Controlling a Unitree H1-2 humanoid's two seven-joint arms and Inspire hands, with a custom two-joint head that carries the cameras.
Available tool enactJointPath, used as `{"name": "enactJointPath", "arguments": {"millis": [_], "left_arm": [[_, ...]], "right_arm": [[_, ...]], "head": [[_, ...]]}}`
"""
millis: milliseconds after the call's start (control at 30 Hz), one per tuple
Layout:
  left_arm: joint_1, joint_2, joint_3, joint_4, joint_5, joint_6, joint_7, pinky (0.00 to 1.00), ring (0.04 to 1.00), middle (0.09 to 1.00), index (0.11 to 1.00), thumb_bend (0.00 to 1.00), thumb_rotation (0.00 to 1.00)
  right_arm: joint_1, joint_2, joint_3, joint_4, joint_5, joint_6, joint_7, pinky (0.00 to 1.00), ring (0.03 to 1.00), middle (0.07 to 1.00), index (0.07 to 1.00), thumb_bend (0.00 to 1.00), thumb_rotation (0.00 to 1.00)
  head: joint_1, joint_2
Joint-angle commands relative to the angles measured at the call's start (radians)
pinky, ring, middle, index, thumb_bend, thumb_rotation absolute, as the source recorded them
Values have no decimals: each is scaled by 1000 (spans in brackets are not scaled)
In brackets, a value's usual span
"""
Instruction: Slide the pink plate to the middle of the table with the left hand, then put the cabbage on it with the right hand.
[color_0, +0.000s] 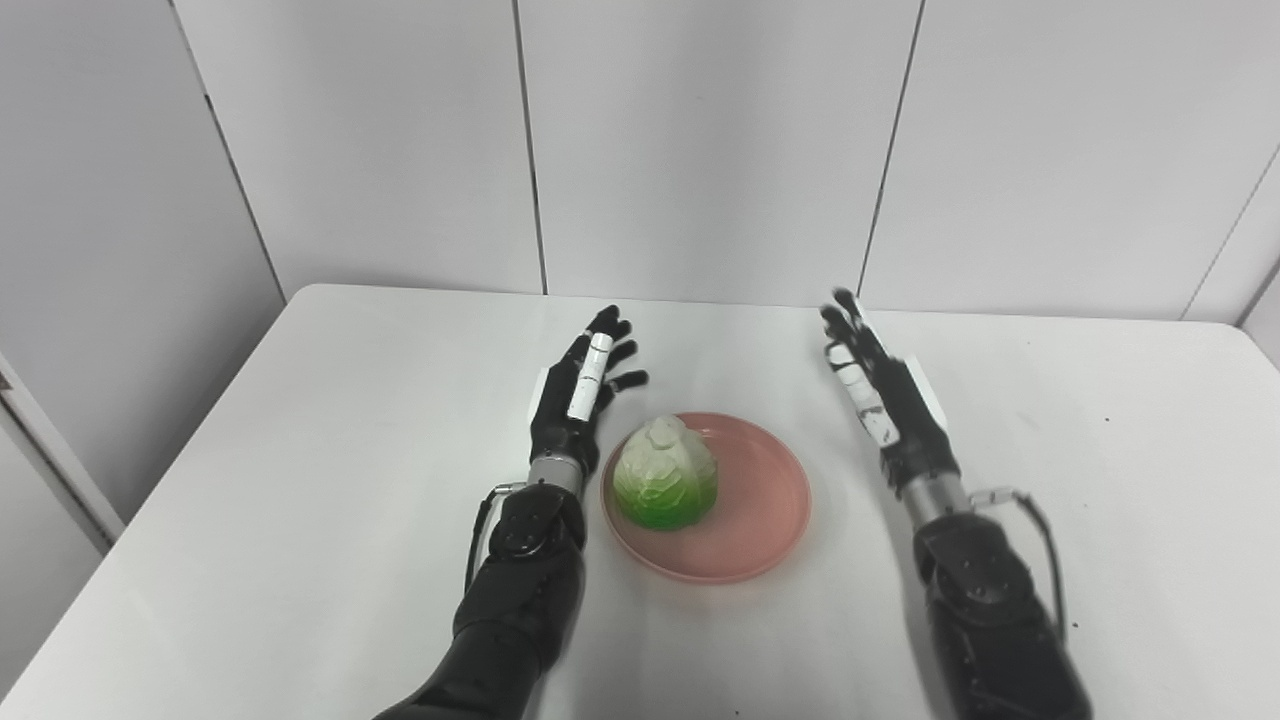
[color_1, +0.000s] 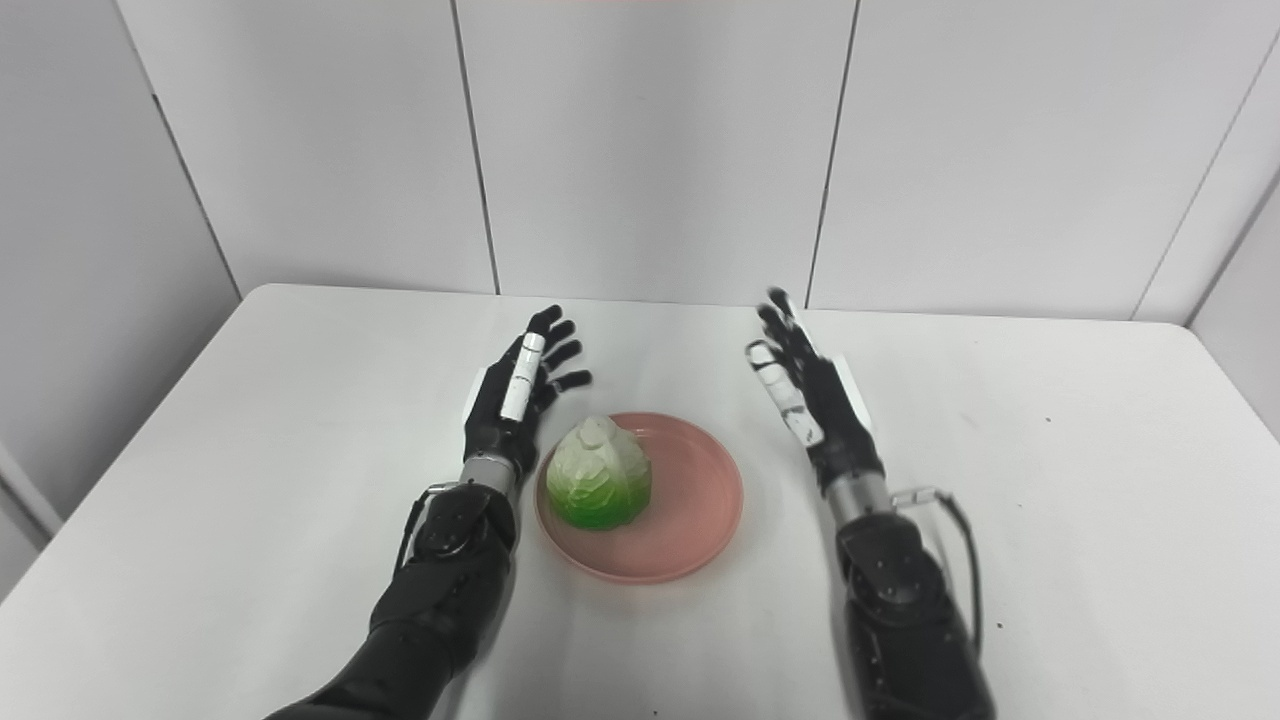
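From my seat, the pink plate (color_0: 745, 520) sits near the middle of the white table (color_0: 300, 450), and the cabbage (color_0: 665, 476) stands upright on its left half, close to the left rim, so I judge both steps of the job to be done. My left hand (color_0: 578, 400) is just beside the plate's left edge with fingers spread apart and holding nothing; my right hand (color_0: 880, 390) is a little off the plate's right side, fingers likewise extended and apart, empty. What worries me now is the retreat. The left wrist and forearm lie very close to the plate's rim and to the cabbage, so if I pull that arm back with any inward drift, it could nudge the plate off centre or tip the cabbage, which sits off to one side instead of at the plate's middle. A knock there might roll it over the low rim onto the table. The right arm has more clearance, and I see less risk on that side. For room, the tabletop is bare to the far left and far right, and behind the hands up to the wall panels, so both arms can swing outward and back freely. The near edge of the table is hidden below my view, so I cannot judge the margin there.
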Motion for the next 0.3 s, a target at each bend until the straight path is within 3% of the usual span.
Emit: {"name": "enactJointPath", "arguments": {"millis": [0,133,267], "left_arm": [[90,-12,-6,27,35,-37,61,835,902,906,861,877,818],[85,-15,-13,-7,62,-20,131,938,945,939,892,832,851],[89,-16,-14,-24,57,-4,151,996,971,959,925,823,886]], "right_arm": [[-41,33,-60,6,103,34,-32,957,918,932,959,944,1000],[-25,54,-111,77,161,24,-53,967,941,946,957,908,1000],[-15,55,-112,119,173,-11,-56,963,932,930,916,882,1000]], "head": [[-5,0],[-26,3],[-50,5]]}}
